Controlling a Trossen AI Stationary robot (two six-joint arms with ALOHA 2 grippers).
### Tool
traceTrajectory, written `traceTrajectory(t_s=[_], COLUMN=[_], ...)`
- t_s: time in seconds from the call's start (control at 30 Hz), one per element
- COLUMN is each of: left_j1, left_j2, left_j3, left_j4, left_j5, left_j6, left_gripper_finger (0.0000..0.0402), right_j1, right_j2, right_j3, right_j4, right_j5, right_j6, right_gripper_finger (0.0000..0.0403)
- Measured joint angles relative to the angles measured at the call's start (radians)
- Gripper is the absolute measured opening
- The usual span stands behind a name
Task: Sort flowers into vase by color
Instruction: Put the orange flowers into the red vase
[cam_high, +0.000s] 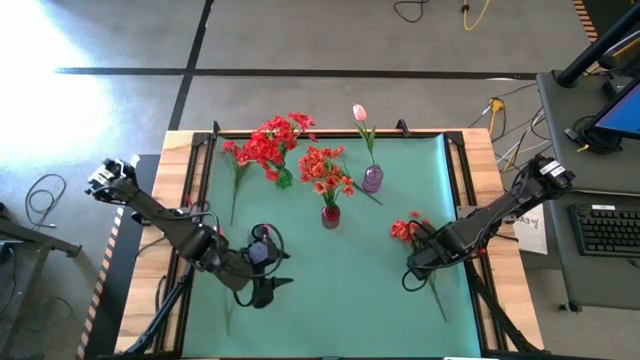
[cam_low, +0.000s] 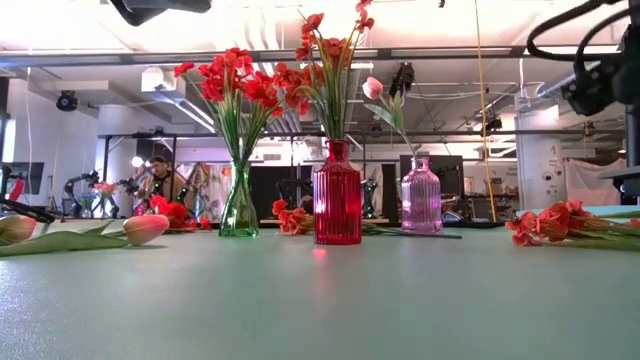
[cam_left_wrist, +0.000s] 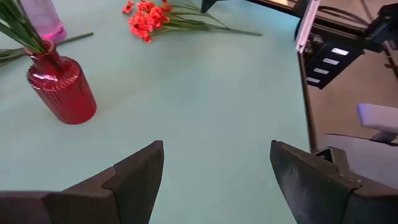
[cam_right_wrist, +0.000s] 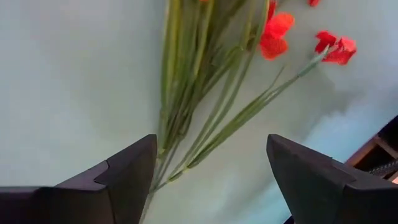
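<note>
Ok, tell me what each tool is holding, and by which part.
Nothing is held. The right tool is open over the stems of a red flower bunch on the mat; the left tool is open and empty.

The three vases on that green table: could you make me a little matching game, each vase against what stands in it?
Vases:
1. green vase
2. red vase
3. pink vase

Contents:
A. one pink tulip
B. orange-red blossoms
C. bushy red blossoms

Pairs: 1-C, 2-B, 3-A
</note>
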Motion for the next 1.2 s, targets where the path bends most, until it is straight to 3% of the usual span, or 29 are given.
traceTrajectory(t_s=[0.53,0.73,1.0,1.2], left_j1=[0.0,0.0,0.0,0.0], left_j2=[0.001,0.001,0.001,0.001], left_j3=[0.0,0.0,0.0,0.0], left_j4=[-0.001,-0.001,-0.001,-0.001], left_j5=[-0.037,-0.058,-0.064,-0.085], left_j6=[0.003,0.016,0.022,0.026], left_gripper_finger=[0.0272,0.0271,0.0271,0.0271], right_j1=[-0.001,-0.01,-0.028,-0.036], right_j2=[0.0,0.0,0.007,0.089], right_j3=[-0.13,-0.159,-0.165,-0.165], right_j4=[0.252,0.345,0.403,0.494], right_j5=[0.006,0.095,0.161,0.165], right_j6=[0.032,0.026,-0.068,-0.179], right_gripper_finger=[0.0306,0.0306,0.0291,0.028])
